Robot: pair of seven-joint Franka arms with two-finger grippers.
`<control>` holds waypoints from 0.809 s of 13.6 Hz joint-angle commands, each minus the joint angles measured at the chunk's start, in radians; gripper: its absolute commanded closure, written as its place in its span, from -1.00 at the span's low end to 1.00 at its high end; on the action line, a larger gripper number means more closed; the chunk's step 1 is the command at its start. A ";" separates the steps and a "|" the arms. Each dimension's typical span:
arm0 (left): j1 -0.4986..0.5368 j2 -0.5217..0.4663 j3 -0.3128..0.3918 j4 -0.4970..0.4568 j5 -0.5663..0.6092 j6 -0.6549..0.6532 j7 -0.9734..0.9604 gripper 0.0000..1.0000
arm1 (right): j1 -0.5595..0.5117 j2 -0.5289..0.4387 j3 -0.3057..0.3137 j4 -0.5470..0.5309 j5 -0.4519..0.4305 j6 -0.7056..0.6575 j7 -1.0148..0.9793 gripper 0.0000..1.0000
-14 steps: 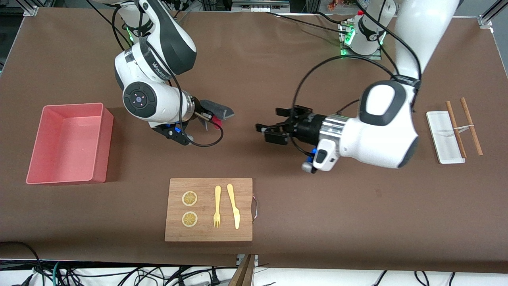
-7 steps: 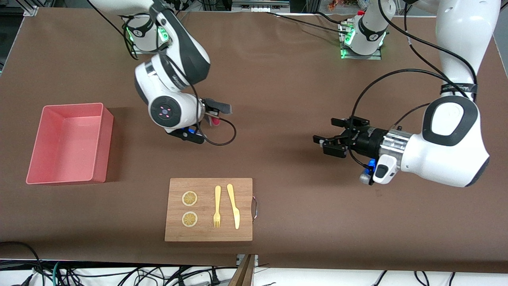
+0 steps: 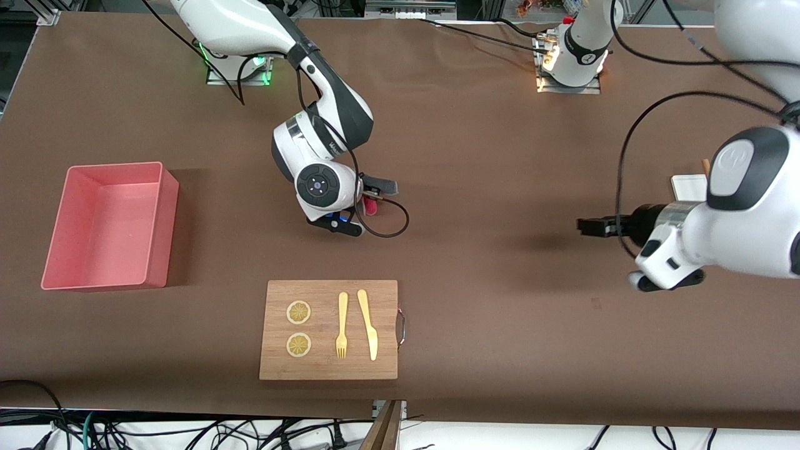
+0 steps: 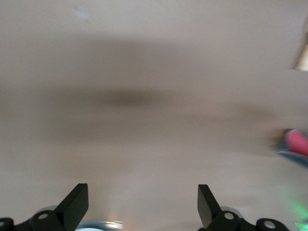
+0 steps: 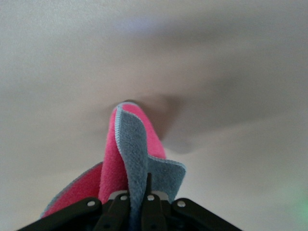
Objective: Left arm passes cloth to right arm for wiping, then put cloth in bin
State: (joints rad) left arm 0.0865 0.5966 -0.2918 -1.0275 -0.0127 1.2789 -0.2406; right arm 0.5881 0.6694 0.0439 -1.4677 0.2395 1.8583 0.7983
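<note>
Right tool [image 3: 369,197] pinched the cloth [image 5: 130,159] over the table [image 3: 475,156], farther than the cutting board [image 3: 329,329]. Left tool [image 4: 139,204], fingers spread, hung empty over the left arm's end.

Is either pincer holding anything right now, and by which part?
The right pincer is shut on the cloth, pinching a bunched fold so the rest sticks out past its tips. The left pincer is open and holds nothing.

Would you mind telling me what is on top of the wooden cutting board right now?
On the cutting board lie two lemon slices, a yellow fork and a yellow knife, side by side. Nothing covers them; whatever lies beneath the board is hidden.
</note>
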 commanded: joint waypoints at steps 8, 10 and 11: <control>0.126 -0.170 0.000 -0.025 0.235 0.014 0.270 -1.00 | -0.077 0.013 -0.123 -0.098 -0.023 -0.025 -0.242 1.00; 0.165 -0.150 0.000 -0.019 0.211 0.033 0.268 -1.00 | -0.077 0.009 -0.203 -0.118 -0.023 -0.060 -0.345 1.00; 0.173 -0.152 -0.001 -0.020 0.209 0.037 0.251 -1.00 | -0.077 -0.007 -0.243 -0.143 -0.023 -0.067 -0.411 1.00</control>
State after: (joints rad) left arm 0.2320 0.4486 -0.2832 -1.0314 0.2111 1.2915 0.0092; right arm 0.5033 0.7193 -0.1434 -1.5375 0.2227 1.8077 0.4832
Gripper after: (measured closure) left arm 0.000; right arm 0.982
